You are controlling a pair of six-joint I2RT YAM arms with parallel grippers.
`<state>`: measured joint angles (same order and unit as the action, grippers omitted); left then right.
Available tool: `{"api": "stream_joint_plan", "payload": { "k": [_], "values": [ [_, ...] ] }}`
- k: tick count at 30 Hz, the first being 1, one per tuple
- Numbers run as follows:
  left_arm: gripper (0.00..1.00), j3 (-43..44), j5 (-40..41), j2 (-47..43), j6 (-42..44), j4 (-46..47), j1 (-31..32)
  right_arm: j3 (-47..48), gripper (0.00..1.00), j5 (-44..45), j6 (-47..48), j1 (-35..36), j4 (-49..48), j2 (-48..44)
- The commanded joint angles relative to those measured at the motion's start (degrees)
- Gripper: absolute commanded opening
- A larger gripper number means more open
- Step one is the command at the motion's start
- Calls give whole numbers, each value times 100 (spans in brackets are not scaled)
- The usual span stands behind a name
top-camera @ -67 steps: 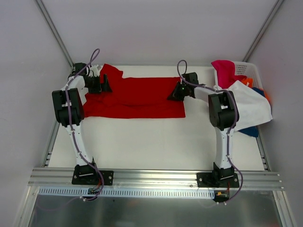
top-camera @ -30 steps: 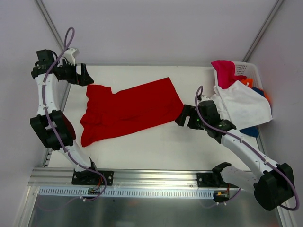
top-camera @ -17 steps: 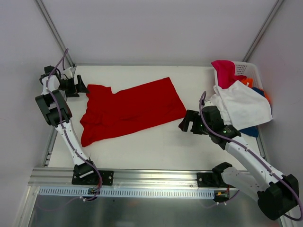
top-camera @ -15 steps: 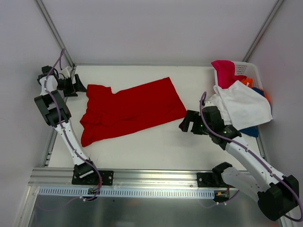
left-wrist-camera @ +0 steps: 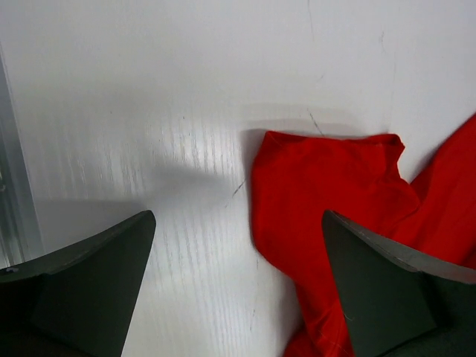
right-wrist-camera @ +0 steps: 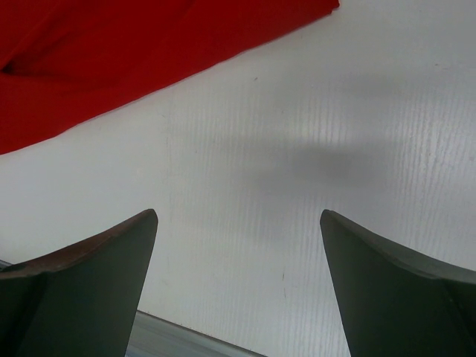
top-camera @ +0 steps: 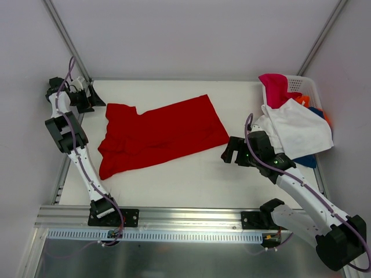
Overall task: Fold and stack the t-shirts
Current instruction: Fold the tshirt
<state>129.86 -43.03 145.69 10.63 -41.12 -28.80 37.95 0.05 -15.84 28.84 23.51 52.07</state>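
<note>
I stand at a white table (top-camera: 191, 179) inside plain pale grey walls (top-camera: 191, 35). An aluminium rail (top-camera: 191, 215) runs along its near edge; two metal struts (top-camera: 64, 35) slant up the back corners. Soft, even light.

Jaws of left gripper (left-wrist-camera: 238, 216) stand wide apart at 7 and 5 o'clock, nothing between them, above white table (left-wrist-camera: 186, 74); red t-shirt (left-wrist-camera: 327, 193) sleeve lies rumpled from centre to 4 o'clock; metal rail (left-wrist-camera: 11, 186) at 9 o'clock.

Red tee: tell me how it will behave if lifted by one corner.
Probably floppy: the red tee lies flat with soft creases at its sleeve, so it should drape. Likely light, being thin cloth. Pushed, it would probably bunch rather than slide whole on the table.
</note>
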Motion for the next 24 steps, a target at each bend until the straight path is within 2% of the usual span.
{"api": "stream_joint_plan", "payload": {
  "k": [1, 9, 13, 19, 24],
  "values": [
    [98, 398, -162, 293, -246, 17, 111, 151, 96, 293, -60, 43, 163, -127],
    [99, 444, 390, 75, 403, 43, 585, 159, 96, 372, -130, 60, 330, -233],
    [99, 259, 628, -338, 440, 34, 901, 230, 96, 381, -148, 95, 339, -180],
    [99, 75, 1313, -392, 519, -36, 1174, 221, 96, 346, -174, 148, 312, -215],
    [99, -338, 1200, -620, 589, -142, 1236, 212, 97, 530, -95, 139, 514, -426]
  ]
}}
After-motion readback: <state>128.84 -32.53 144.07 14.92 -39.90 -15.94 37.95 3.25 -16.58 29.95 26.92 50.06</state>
